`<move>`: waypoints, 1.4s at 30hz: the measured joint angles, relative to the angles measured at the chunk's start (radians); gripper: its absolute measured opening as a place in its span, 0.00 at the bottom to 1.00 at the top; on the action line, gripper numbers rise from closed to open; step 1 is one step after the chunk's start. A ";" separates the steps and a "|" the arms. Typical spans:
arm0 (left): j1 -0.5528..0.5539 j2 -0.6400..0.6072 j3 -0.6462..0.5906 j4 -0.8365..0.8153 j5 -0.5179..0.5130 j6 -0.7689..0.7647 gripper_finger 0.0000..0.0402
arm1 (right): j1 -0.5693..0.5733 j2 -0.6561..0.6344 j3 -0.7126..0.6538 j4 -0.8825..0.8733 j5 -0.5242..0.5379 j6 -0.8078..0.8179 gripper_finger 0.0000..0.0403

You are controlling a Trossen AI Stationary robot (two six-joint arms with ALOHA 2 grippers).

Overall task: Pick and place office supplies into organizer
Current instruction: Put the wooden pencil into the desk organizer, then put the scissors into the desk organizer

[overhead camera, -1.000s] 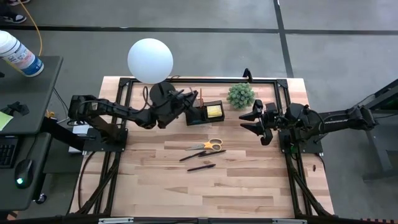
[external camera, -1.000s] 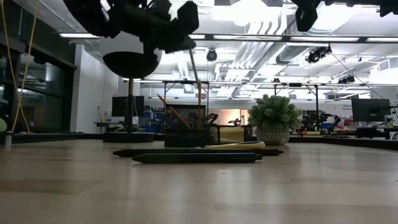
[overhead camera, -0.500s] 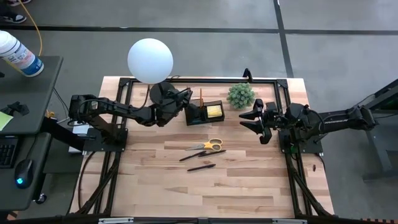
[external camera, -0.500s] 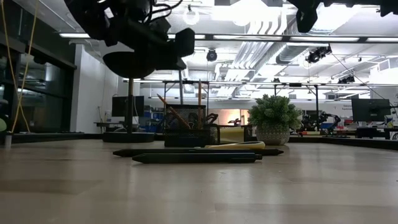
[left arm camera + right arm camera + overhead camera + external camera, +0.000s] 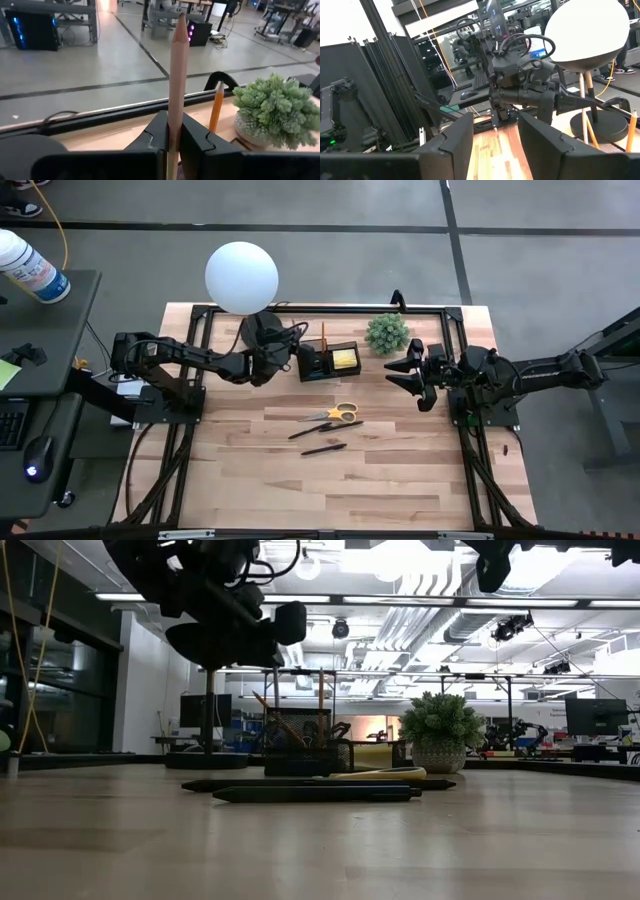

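table [image 5: 400,480]: pale wood planks, visible grain, smooth satin finish
frame [image 5: 200,360]: black metal bars, matt
lamp globe [image 5: 241,276]: white, smooth, matt, looks like frosted glass or plastic
pencil [image 5: 177,75]: bare light wood, smooth, dull, sharpened tip
orange pencil [image 5: 216,107]: painted, slight sheen
left gripper [image 5: 169,142]: black plastic fingers, matt, hard edges
right gripper [image 5: 492,137]: dark matt plastic
plant [image 5: 270,107]: green, plastic-looking leaves, rough texture
organizer [image 5: 328,360]: black, matt
scissors [image 5: 338,413]: yellow plastic handles, grey metal blades
floor [image 5: 500,270]: grey, smooth
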 joint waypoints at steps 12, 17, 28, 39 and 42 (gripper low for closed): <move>0.000 0.000 0.000 0.006 -0.027 -0.074 0.05 | 0.000 0.000 0.000 -0.003 0.000 -0.004 0.38; 0.000 0.004 0.000 0.007 -0.038 -0.096 0.02 | 0.000 0.000 0.000 -0.004 0.008 -0.004 0.38; -0.001 0.060 -0.001 0.018 -0.030 -0.148 0.09 | 0.000 0.000 0.000 -0.011 0.008 -0.003 0.38; -0.001 0.061 0.000 0.109 -0.012 -0.140 0.10 | 0.000 0.000 0.000 -0.011 0.007 -0.007 0.38; -0.001 0.058 0.000 0.226 0.002 -0.081 0.11 | 0.000 0.000 0.000 -0.011 0.007 -0.008 0.38</move>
